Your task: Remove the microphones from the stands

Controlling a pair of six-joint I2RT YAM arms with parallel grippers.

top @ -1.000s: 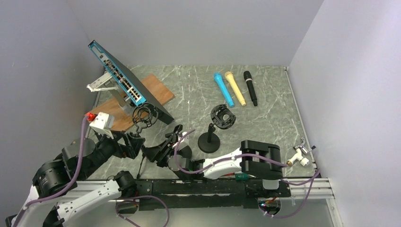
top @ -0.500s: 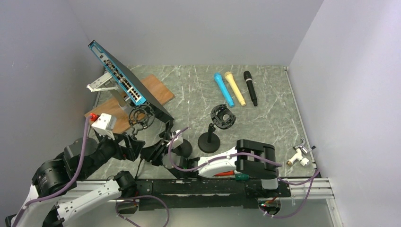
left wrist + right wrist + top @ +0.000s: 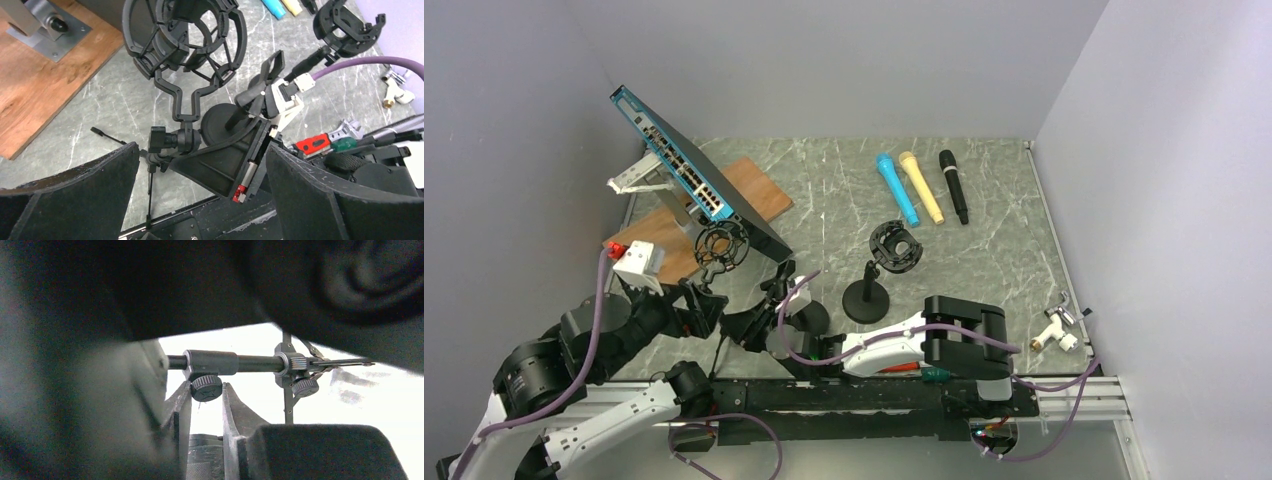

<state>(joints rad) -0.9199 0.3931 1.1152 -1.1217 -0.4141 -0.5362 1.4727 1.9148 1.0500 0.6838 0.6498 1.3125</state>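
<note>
With my left gripper (image 3: pixel 202 160) gaping empty and my right gripper (image 3: pixel 206 396) nearly closed by the knob (image 3: pixel 206 388) of the stand (image 3: pixel 224 122), hold unclear, I judge the shock mount (image 3: pixel 176 95) light and brittle, the rod (image 3: pixel 260 363) stiffer to grasp.

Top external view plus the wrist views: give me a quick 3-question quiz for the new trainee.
1. Count: how many microphones lie loose on the table?
2. True or false: the shock mount nearest them holds a microphone.
3. The left gripper is: A) open, B) shut on a microphone, C) out of view.

Key: 1. three; 2. false, it is empty; 3. A.
</note>
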